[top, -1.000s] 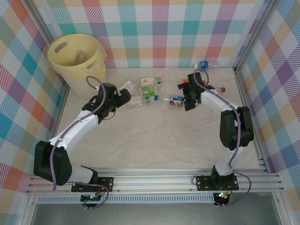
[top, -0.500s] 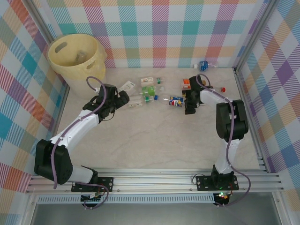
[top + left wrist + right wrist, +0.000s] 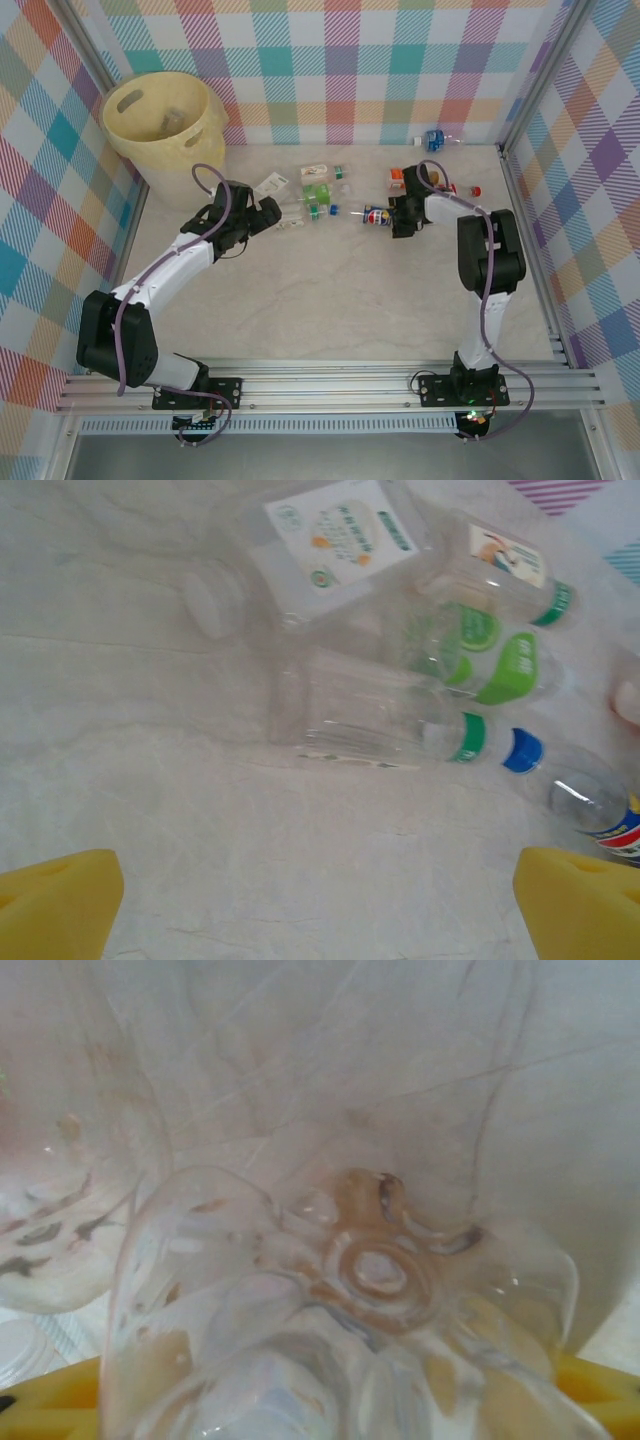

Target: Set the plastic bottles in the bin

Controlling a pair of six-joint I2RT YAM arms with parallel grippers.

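Several plastic bottles lie at the back of the table: a white-labelled one, green-labelled ones and a clear one with a green neck ring. My left gripper stands open just short of this clear bottle, with bare table between its yellow pads. My right gripper is shut on the base end of the blue-and-red-labelled bottle, whose clear base sits right in front of the right wrist camera. The pale yellow bin stands at the back left.
An orange-labelled bottle and a red-capped one lie behind the right gripper. A blue-labelled bottle rests by the back wall. Checked walls close the table on three sides. Open table lies in front of both grippers.
My right gripper has closed around the blue-and-red-labelled bottle's base, and its forearm has drawn in. The left gripper has barely moved and stays open.
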